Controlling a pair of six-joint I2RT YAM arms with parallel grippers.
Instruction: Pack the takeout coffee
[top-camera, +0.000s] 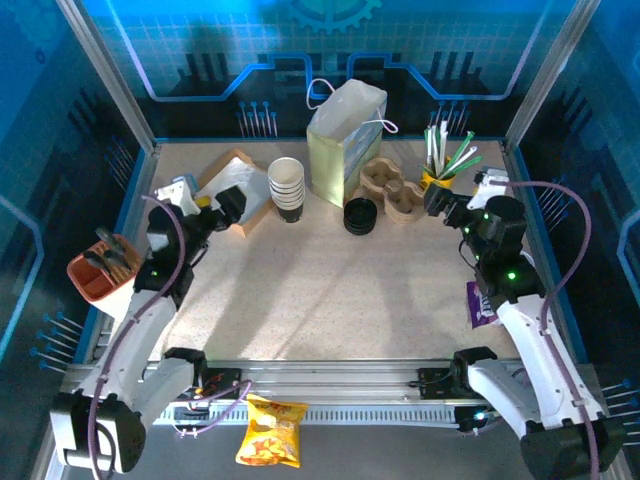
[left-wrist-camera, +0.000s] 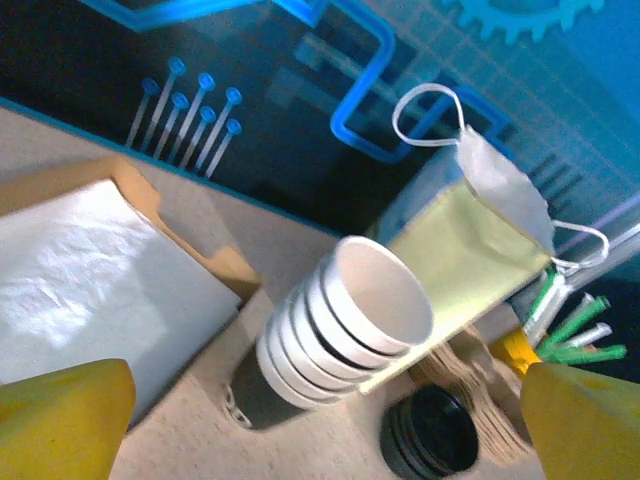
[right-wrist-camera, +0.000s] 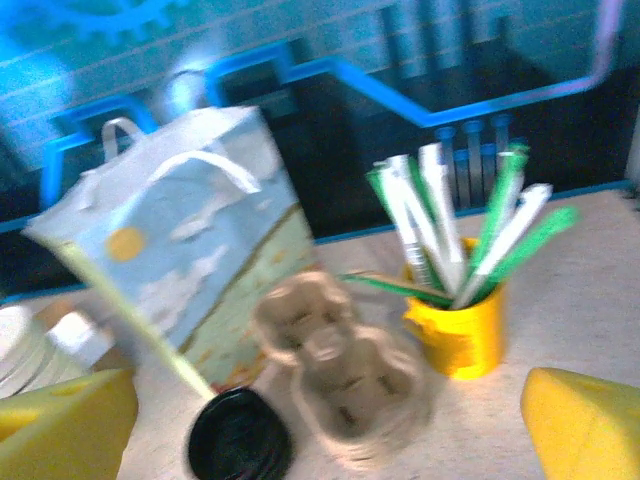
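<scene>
No word, brand or number can be read anywhere. The yellow snack bag (top-camera: 271, 431) at the bottom centre of the top view carries red and orange print, too small to make out. The purple packet (top-camera: 481, 303) at the right edge of the tabletop has pale markings, also illegible. The paper bag (right-wrist-camera: 190, 250) bears a printed picture of an orange sun and white clouds, without lettering. The blue backdrop shows a gear emblem (top-camera: 335, 12) at the top centre, with circuit-style lines below.
</scene>
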